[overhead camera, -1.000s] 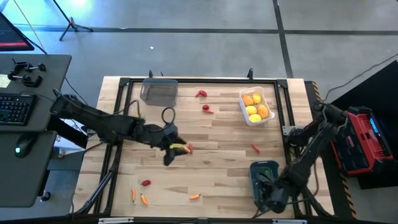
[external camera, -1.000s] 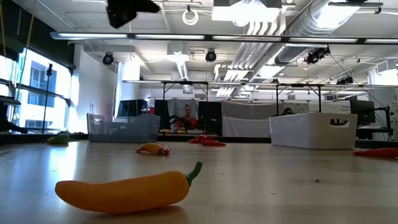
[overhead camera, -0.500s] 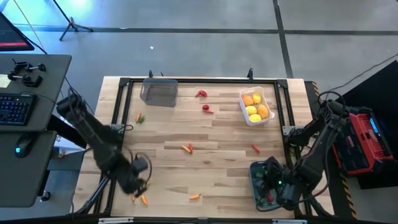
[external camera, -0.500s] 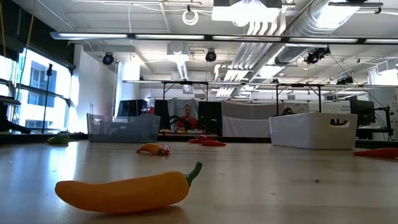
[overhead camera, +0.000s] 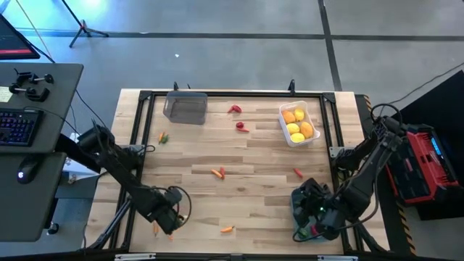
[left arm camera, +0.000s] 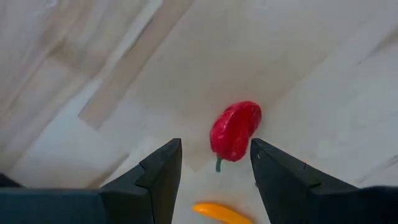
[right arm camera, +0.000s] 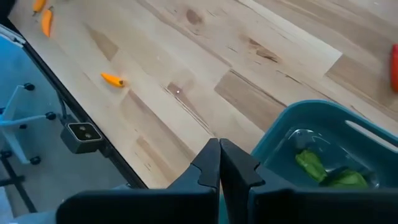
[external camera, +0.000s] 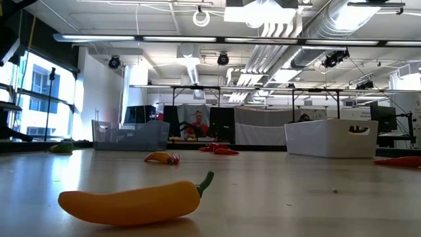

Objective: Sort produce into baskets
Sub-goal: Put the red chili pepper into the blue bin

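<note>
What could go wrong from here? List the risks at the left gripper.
1. The left gripper is open over the red pepper, which lies tilted and off-centre toward one finger; closing now might nudge it away rather than grip it.
2. An orange pepper lies right beside the red one, so both could get caught together.
3. This spot is near the table's front edge, so a knocked piece may roll off.

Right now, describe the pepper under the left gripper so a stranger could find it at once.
Start at the wooden table and go to its near left corner, where the left gripper hangs with fingers apart. Directly beneath lies the red pepper, short and rounded with a green stem. The slim orange peppers beside it differ in colour and shape.
</note>
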Robot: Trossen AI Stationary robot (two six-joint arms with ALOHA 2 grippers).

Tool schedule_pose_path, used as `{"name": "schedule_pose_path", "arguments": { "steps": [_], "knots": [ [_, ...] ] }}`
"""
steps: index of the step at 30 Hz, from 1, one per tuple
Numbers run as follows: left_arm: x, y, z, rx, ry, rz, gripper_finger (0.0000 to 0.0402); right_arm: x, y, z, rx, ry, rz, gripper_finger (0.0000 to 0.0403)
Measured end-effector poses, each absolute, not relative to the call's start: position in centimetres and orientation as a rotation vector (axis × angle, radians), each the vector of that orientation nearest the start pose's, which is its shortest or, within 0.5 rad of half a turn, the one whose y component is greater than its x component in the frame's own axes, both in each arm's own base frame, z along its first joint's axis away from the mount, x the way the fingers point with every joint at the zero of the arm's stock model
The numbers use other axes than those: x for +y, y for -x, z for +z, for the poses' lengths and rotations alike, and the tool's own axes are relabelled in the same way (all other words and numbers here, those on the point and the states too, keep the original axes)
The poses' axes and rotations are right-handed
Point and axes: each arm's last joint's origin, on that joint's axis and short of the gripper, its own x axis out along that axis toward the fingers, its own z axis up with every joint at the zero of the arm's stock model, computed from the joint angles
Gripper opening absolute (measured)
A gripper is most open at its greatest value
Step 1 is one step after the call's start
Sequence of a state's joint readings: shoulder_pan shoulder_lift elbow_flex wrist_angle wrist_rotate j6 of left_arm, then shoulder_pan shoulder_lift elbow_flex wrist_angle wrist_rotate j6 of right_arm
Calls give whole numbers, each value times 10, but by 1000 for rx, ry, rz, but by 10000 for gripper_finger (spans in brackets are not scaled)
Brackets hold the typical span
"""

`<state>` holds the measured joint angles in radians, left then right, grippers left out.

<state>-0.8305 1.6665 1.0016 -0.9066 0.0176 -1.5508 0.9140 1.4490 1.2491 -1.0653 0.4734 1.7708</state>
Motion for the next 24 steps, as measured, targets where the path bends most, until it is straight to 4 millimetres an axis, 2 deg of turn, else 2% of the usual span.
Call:
{"name": "schedule_pose_path", "arguments": {
  "steps": [6, 11, 14, 17, 19, 21, 24],
  "knots": [
    [-211, -192, 153, 1519, 546, 478, 177, 206, -172, 286, 935, -798, -507, 0],
    [-211, -193, 141, 1566, 487, 492, 171, 206, -171, 286, 937, -791, -507, 0],
    [-212, -193, 140, 1579, 483, 498, 147, 207, -170, 286, 939, -783, -507, 0],
    [-212, -196, 141, 1582, 496, 463, 95, 208, -168, 286, 942, -779, -502, 0],
    [-212, -200, 146, 1573, 517, 412, 49, 209, -166, 286, 939, -775, -494, 0],
    [-216, -212, 163, 1495, 561, 279, 17, 211, -162, 291, 920, -764, -471, 0],
    [-213, -231, 201, 1296, 593, 157, 26, 217, -154, 309, 788, -729, -401, 0]
  ]
}}
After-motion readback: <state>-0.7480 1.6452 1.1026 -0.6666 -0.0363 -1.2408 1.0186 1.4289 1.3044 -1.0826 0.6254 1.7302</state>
